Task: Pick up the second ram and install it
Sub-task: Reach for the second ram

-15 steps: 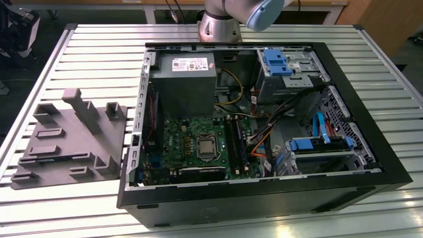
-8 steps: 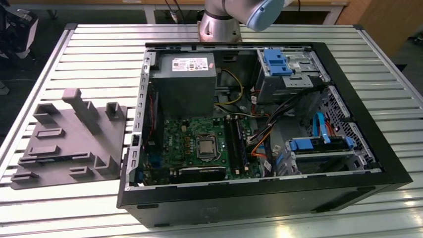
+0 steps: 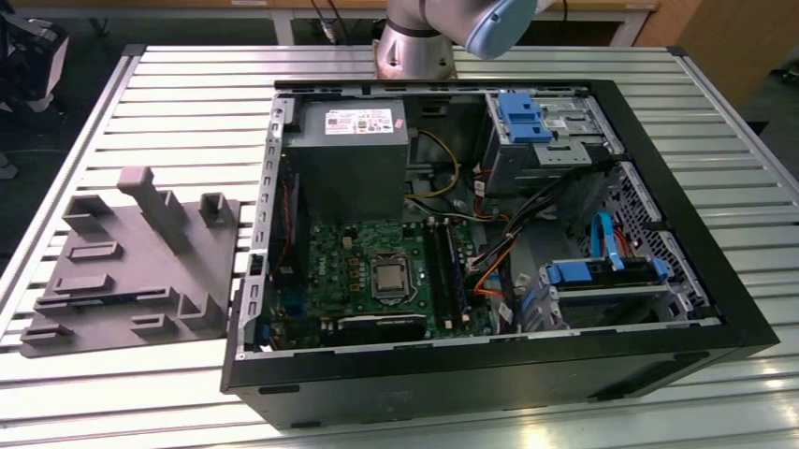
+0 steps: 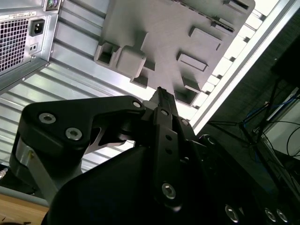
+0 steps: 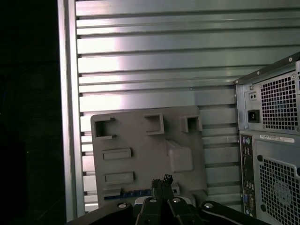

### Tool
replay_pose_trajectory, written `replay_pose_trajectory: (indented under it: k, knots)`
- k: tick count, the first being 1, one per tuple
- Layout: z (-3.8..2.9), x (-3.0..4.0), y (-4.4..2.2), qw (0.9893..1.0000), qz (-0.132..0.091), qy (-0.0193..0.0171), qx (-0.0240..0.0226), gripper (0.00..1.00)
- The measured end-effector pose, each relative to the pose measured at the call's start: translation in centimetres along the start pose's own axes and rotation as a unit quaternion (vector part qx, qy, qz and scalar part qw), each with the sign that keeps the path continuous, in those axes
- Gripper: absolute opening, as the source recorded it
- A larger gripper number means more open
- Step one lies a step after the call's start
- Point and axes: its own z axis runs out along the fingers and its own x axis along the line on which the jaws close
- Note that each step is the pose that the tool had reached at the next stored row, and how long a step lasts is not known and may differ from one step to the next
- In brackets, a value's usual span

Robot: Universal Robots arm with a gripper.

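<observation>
- gripper (image 5: 161, 180): fingers pressed together, nothing pinched, seen in both wrist views. It hangs above the tray (image 5: 140, 164), not touching it.
- tray: grey plastic with raised blocks and notched posts. It lies flat on the slatted metal table (image 3: 187, 94).
- second ram (image 5: 136, 192): looks like the thin dark-blue strip with a row of small segments. In the first wrist view it stands on edge in a tray slot, right by the fingertips. It's too small to confirm any detail.
- PC case (image 3: 500, 369): side open, just beside the tray on the exterior view's right. Its back panel with the grilles and ports faces the tray.
- motherboard (image 3: 337, 253): green, inside the case, well apart from the tray. 2 long dark slots run on the far side of its square silver chip (image 3: 389, 278) from the tray. I cannot tell whether sticks are seated in them.
- arm (image 3: 418, 47): its base stands behind the case, well apart from the tray.
</observation>
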Motion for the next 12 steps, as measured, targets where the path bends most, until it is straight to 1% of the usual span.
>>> replay_pose_trajectory:
  k: [10,12]
  knots:
    - [0.01,0.15,-0.12,1.0,0.0,0.0,0.0,0.11]
    - [0.02,0.28,-0.23,1.0,0.0,0.0,0.0,0.11]
